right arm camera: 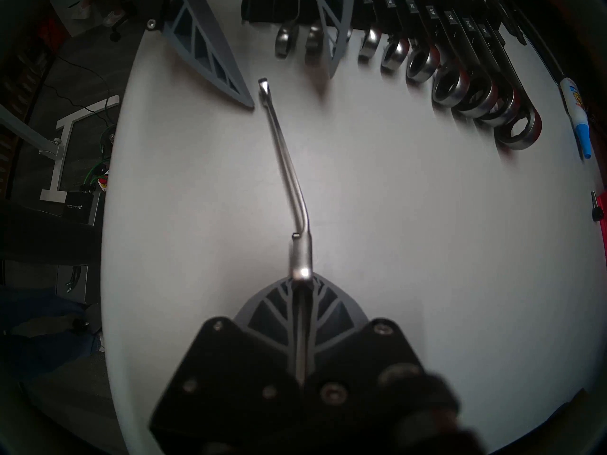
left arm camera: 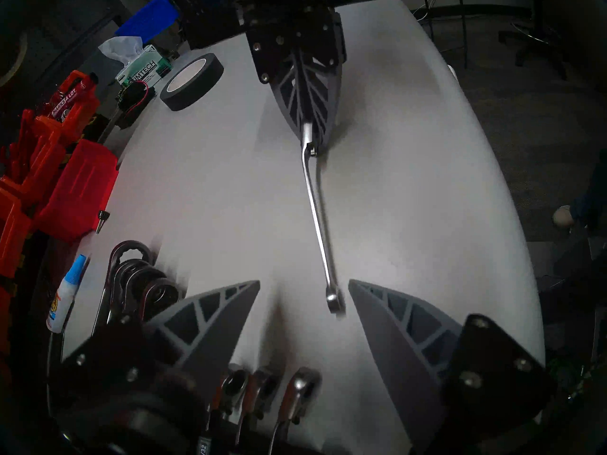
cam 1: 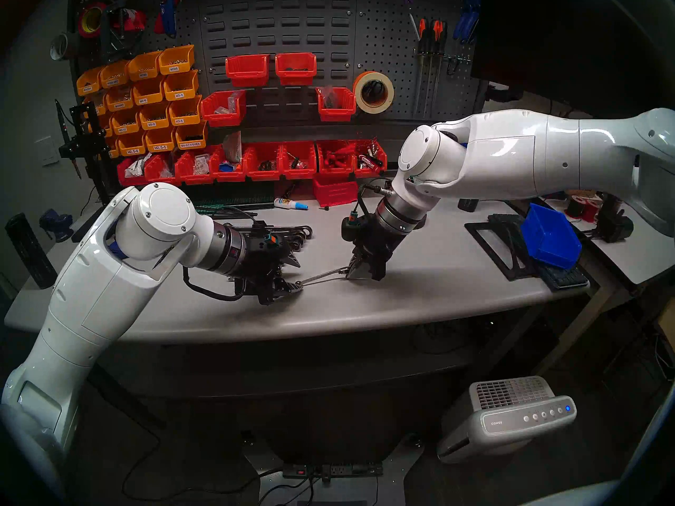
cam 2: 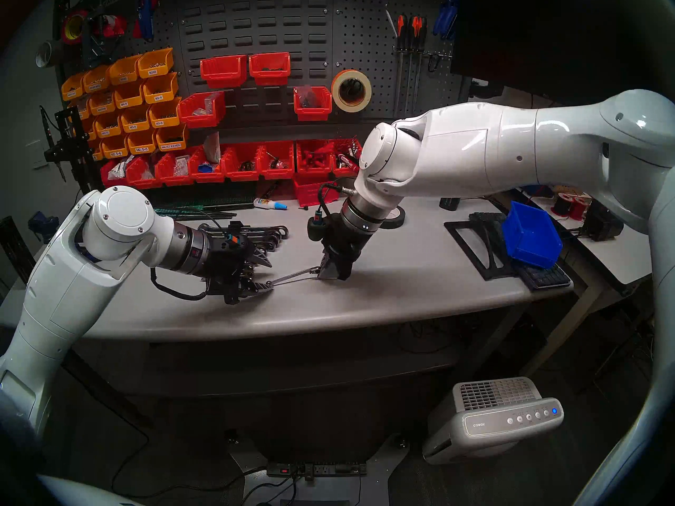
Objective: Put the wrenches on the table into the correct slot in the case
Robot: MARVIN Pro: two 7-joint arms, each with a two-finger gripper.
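The right end effector (cam 1: 361,273) was clenched on one end of the short thin wrench (cam 1: 321,276), holding it just above the grey bench (cam 1: 420,286). The wrench's free end reached between the spread fingers of the left end effector (left arm camera: 303,285), which gripped nothing. The black case (right arm camera: 427,7) with the remaining wrenches lay behind the left end effector

The scene is dimly lit from overhead, soft shadows being cast on the table (cam 1: 420,286) beneath the right gripper (cam 1: 359,273), while motion blur, chrome glare and dark fisheye rims are seen around it.
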